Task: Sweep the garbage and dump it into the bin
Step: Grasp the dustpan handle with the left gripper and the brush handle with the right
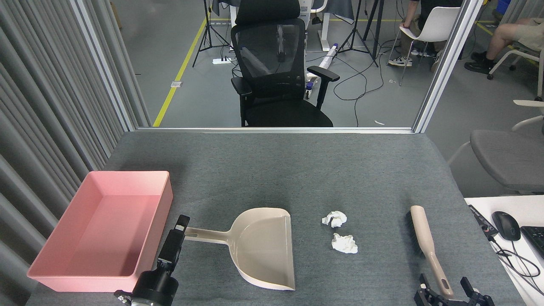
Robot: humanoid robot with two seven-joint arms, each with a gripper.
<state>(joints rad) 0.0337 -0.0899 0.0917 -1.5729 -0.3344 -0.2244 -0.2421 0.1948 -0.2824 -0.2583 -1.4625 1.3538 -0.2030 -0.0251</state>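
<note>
Two white crumpled wads of garbage (335, 219) (344, 243) lie on the grey table, just right of the beige dustpan (265, 248). The pink bin (165, 199) stands at the left and looks empty. My left gripper (182, 222) is at the tip of the dustpan's handle and covers its end. It is seen edge-on, so its state does not show. A brush (425, 238) with a beige handle lies at the right. My right gripper (445, 290) is open at the bottom edge, with its fingers on either side of the brush handle's end.
A white desk (516, 204) with a mouse (505, 225), a keyboard and cables adjoins the table's right edge. A ribbed grey curtain (51, 106) runs along the left. Beyond the far edge stands a black office chair (276, 72).
</note>
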